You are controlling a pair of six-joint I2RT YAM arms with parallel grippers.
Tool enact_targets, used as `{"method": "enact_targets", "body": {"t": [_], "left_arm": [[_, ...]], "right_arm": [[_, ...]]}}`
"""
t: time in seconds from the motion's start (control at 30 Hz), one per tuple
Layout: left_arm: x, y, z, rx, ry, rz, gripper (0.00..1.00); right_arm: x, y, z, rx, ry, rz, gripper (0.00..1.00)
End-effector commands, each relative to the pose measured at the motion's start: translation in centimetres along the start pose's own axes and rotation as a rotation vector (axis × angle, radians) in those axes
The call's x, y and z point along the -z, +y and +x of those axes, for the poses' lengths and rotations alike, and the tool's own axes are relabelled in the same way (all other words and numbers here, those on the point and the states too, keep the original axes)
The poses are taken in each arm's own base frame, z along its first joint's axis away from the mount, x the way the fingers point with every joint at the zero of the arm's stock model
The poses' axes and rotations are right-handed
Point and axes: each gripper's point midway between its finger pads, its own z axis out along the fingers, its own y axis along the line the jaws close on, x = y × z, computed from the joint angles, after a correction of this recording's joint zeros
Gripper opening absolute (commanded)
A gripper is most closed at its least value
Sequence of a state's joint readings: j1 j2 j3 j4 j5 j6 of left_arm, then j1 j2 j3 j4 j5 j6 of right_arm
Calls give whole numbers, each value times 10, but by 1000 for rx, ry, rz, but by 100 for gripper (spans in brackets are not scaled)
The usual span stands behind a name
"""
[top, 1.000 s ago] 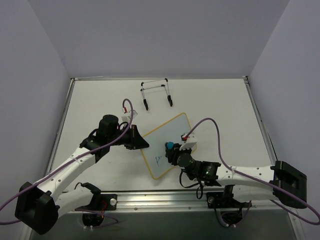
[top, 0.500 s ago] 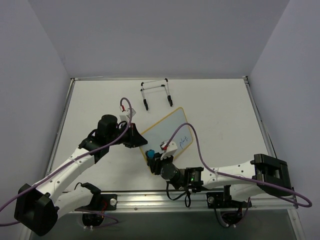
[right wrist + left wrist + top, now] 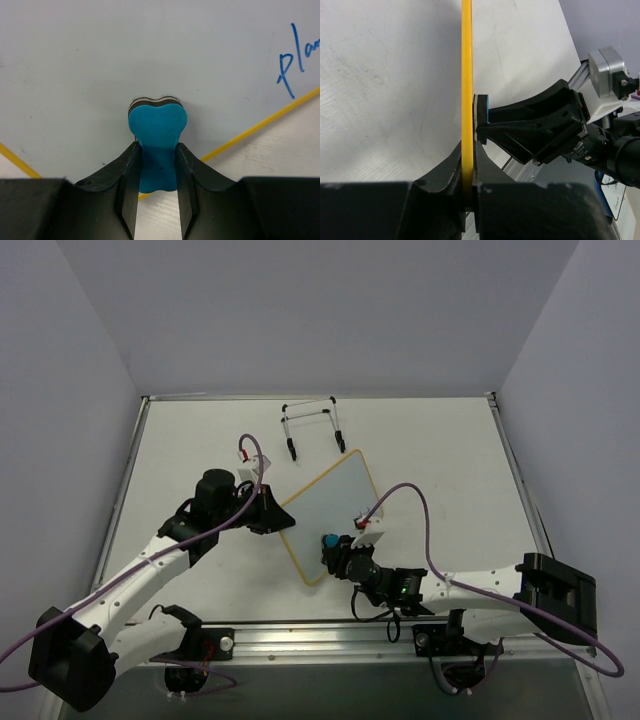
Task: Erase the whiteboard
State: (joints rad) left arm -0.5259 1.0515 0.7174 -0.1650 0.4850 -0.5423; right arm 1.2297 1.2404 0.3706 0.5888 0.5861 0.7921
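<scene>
The whiteboard (image 3: 325, 502), white with a thin yellow frame, is held tilted above the table. My left gripper (image 3: 277, 516) is shut on its left edge; the left wrist view shows the yellow frame (image 3: 466, 75) edge-on between my left gripper's (image 3: 466, 165) jaws. My right gripper (image 3: 333, 548) is shut on the blue bone-shaped eraser (image 3: 328, 539) and presses it against the board face. In the right wrist view the eraser (image 3: 157, 130) sits between my right gripper's (image 3: 157, 170) jaws, touching the whiteboard (image 3: 100, 60). Blue handwriting (image 3: 295, 60) shows at the right edge.
The black wire easel stand (image 3: 313, 425) stands at the back of the table, behind the board. Grey walls close in the left, right and back. A metal rail (image 3: 330, 640) runs along the near edge by the arm bases.
My right gripper swept the eraser left across the board, then back to the right. The board turned a little in my left gripper. The left arm stayed put.
</scene>
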Motion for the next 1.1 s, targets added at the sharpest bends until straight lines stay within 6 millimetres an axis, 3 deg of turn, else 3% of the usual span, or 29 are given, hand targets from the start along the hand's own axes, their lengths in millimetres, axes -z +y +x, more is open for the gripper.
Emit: {"method": "enact_targets", "body": {"t": [0.0, 0.17, 0.2, 0.27, 0.3, 0.37, 0.4, 0.57, 0.73, 0.87, 0.9, 0.97, 1.0, 1.07], "left_arm": [[4, -38, -5, 9, 10, 163, 2], [2, -41, -5, 14, 11, 178, 2], [2, -42, -6, 15, 10, 180, 2], [2, -42, -6, 18, 8, 179, 2], [2, -42, -7, 18, 4, 177, 2], [2, -42, -6, 19, -1, 178, 2], [2, -42, -6, 25, -1, 181, 2], [0, -42, -5, 30, -1, 183, 2], [3, -41, -4, 21, -3, 172, 2], [4, -39, -4, 16, -9, 167, 2], [3, -39, -3, 19, -8, 168, 2], [3, -40, -5, 19, -13, 172, 2], [2, -40, -5, 21, -13, 174, 2], [3, -42, -7, 16, -16, 181, 2]], "right_arm": [[3, -28, -3, -30, -31, 87, 0], [-1, 6, -22, -24, -45, 9, 0], [-1, 28, -33, -22, -52, -38, 0], [-4, 48, -38, -8, -56, -65, 0], [-2, 71, -49, -23, -73, -103, 0], [-3, 86, -53, -37, -98, -97, 0], [2, 106, -59, -65, -119, -128, 0], [-4, 127, -60, -147, -159, -108, 0], [-8, 100, -49, -178, -152, -2, 0], [0, 66, -37, -203, -137, 65, 0], [1, 50, -25, -196, -116, 104, 0], [6, 35, -18, -209, -103, 125, 0], [7, 16, -6, -211, -84, 154, 0], [12, 2, -1, -237, -72, 158, 0]]}}
